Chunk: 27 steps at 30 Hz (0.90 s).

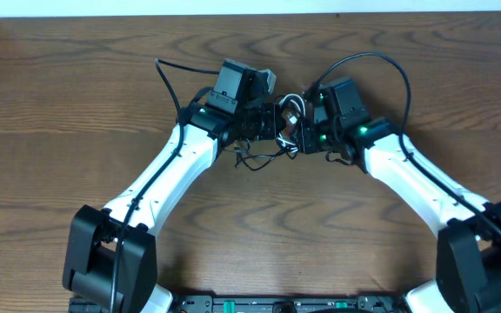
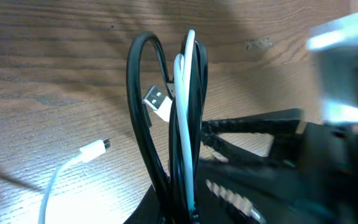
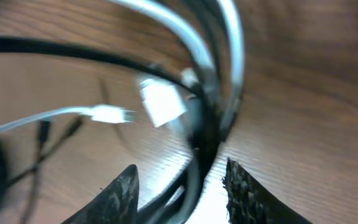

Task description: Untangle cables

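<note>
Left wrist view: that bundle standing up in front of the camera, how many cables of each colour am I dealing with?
Black cable: 1
White cable: 1
Total: 2

The table (image 1: 59, 130) is seen from straight above and from far, so both arms (image 1: 177, 165) are included. The left wrist view is taken low and very near, facing the cables (image 2: 186, 124). The right wrist view is placed even nearer and is blurred. The same cables are shared by all three views.
</note>
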Motion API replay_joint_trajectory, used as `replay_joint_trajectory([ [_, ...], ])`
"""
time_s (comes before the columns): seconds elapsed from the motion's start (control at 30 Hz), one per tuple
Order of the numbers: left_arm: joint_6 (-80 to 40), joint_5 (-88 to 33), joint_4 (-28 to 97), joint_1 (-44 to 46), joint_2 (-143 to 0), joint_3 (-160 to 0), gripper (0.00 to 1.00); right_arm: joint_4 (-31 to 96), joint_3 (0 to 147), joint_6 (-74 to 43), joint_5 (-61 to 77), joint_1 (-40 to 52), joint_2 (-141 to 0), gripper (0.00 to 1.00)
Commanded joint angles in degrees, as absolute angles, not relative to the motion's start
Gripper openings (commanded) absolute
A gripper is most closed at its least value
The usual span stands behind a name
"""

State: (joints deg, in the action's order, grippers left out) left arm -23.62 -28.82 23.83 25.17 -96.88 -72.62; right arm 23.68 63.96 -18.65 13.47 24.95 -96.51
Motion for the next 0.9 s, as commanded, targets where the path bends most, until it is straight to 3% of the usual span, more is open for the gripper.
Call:
replay_joint_trajectory([
  [0.0,-23.9,-30.0,23.8,25.1,-96.2,-73.1,0.08,24.0,64.0,-21.2,7.3,25.3,-99.3,0.38],
  [0.13,-23.9,-30.0,23.8,25.1,-96.2,-73.1,0.07,22.6,64.0,-21.2,6.3,25.3,-100.1,0.38],
  [0.27,-23.9,-30.0,23.8,25.1,-96.2,-73.1,0.08,20.8,64.0,-21.2,6.3,25.3,-100.3,0.32],
  [0.37,-23.9,-30.0,23.8,25.1,-96.2,-73.1,0.07,19.0,64.0,-21.1,7.9,25.2,-100.3,0.09],
  [0.43,-23.9,-30.0,23.8,25.1,-96.2,-73.1,0.07,18.6,64.0,-20.8,11.0,25.1,-100.2,0.01],
  [0.63,-23.9,-26.3,23.7,23.4,-96.2,-73.1,0.08,20.2,64.1,-17.6,23.1,23.4,-96.1,0.01],
  [0.87,-23.9,-25.9,23.7,18.6,-96.2,-73.1,0.08,24.6,64.1,-4.4,46.2,18.7,-86.1,0.01],
])
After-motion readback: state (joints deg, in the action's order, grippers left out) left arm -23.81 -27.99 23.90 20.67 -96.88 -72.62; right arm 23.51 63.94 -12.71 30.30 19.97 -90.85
